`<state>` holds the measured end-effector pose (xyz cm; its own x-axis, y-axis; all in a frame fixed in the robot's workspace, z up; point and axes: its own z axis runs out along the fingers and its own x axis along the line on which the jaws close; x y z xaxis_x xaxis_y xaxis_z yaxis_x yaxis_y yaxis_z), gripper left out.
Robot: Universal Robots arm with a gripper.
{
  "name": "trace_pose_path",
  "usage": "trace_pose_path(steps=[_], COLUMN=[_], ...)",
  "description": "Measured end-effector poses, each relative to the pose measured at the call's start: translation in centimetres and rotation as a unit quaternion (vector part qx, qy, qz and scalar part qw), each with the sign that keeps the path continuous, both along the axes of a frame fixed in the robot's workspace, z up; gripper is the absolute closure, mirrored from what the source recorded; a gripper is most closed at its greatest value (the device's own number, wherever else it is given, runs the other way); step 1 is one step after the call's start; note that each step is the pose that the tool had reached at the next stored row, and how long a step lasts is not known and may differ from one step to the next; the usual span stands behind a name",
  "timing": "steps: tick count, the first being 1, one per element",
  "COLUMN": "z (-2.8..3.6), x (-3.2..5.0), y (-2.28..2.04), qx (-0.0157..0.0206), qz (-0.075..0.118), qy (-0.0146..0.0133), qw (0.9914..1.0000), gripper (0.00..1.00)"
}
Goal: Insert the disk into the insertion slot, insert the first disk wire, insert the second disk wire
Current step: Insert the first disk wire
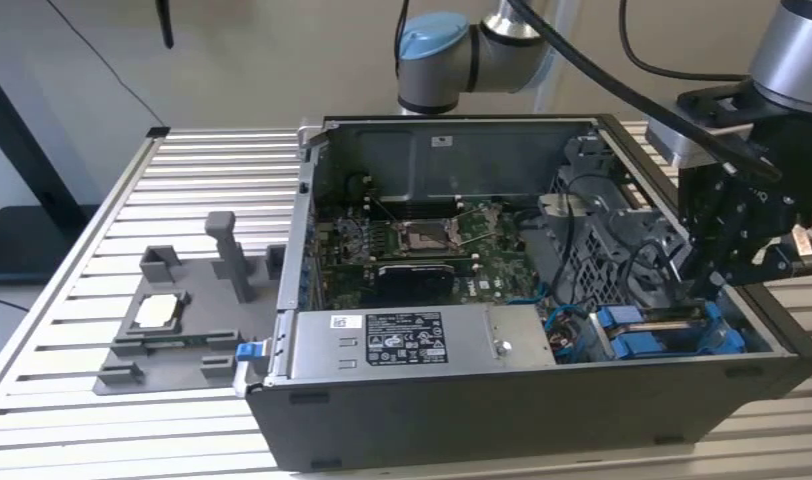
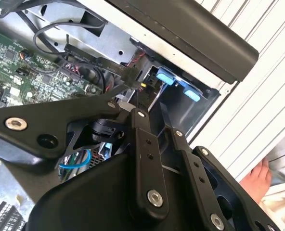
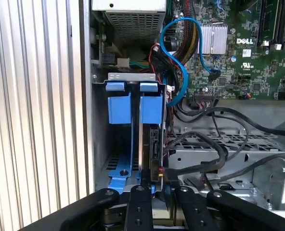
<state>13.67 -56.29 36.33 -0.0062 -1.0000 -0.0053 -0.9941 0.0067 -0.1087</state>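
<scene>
The exterior view stands off the arm, raised, looking down at an angle into the open computer case (image 1: 540, 400) on the slatted table (image 1: 206, 170), with the arm's wrist at the exterior view's right. Both wrist views ride close behind the gripper (image 3: 158, 192), looking past its black linkage into the case. All three views share the blue drive carriers (image 3: 151, 108) and the green motherboard (image 3: 258, 43).

Smooth blue plastic frames the disk (image 3: 152, 113); the cage (image 3: 229, 143) is perforated grey metal.
</scene>
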Motion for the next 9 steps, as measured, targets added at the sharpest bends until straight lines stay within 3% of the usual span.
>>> trace_pose_path(steps=[4, 8, 9], z=[0.03, 0.12, 0.15], x=[0.02, 0.01, 0.01], y=[0.01, 0.00, 0.00], qx=[-0.0001, 0.0001, 0.0007], qz=[0.000, -0.002, -0.003], qy=[0.0005, 0.0061, 0.0062], qw=[1.00000, 0.99998, 0.99998], gripper=[0.74, 0.74, 0.74])
